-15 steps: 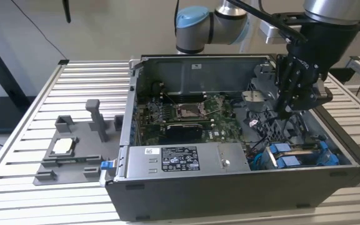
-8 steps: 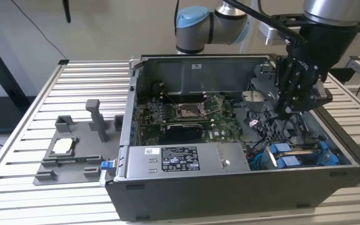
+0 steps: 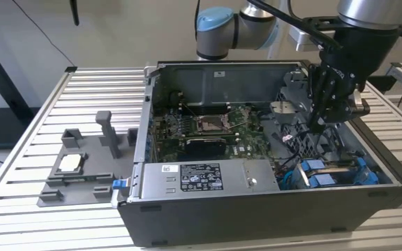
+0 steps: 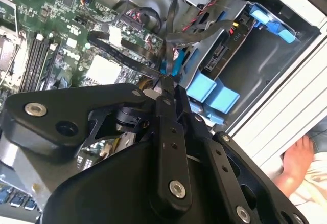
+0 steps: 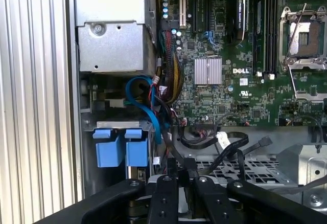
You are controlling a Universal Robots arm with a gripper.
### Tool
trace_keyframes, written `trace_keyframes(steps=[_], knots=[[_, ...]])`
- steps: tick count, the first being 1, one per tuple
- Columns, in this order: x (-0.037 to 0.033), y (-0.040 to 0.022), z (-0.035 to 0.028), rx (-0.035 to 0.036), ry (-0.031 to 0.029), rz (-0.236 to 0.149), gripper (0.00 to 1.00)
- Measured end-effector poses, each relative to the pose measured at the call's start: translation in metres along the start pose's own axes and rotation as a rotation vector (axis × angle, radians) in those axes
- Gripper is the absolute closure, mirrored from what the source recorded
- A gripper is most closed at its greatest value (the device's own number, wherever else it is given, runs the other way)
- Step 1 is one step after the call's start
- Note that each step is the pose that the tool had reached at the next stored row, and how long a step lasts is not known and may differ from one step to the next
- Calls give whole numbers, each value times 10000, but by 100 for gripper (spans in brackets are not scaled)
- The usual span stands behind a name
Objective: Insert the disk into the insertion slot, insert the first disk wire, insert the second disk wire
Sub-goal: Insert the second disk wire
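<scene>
The disk [image 3: 335, 168] lies in the insertion slot [image 3: 366, 178] at the near right corner of the open computer case, its blue end tabs [image 5: 117, 150] facing up. In the second wrist view the disk's connector edge [image 4: 220, 55] shows beside those blue tabs [image 4: 212, 93]. My gripper [image 3: 317, 125] hangs inside the case just beyond the slot, over the perforated metal floor. Its fingers [image 4: 162, 88] are shut on a black disk wire [image 4: 127, 55] whose connector end sits between the fingertips of the gripper [image 5: 187, 166]. I cannot tell which of the two wires it is.
A green motherboard [image 3: 208, 130] fills the case's middle and a grey power-supply box [image 3: 201, 178] its near wall. Loose black, blue and coloured cables [image 5: 153, 101] crowd the space by the slot. A grey fixture [image 3: 82, 167] stands on the slatted table. A person's hand [image 4: 296, 165] is outside the case.
</scene>
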State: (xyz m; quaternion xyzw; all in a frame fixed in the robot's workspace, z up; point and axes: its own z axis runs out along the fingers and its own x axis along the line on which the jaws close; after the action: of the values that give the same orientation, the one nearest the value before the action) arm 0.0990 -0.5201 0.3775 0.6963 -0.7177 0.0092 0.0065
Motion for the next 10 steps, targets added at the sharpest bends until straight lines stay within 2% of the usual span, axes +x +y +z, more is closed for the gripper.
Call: trace_keyframes(steps=[10], knots=[[14, -4, 3, -3, -1, 0, 84]])
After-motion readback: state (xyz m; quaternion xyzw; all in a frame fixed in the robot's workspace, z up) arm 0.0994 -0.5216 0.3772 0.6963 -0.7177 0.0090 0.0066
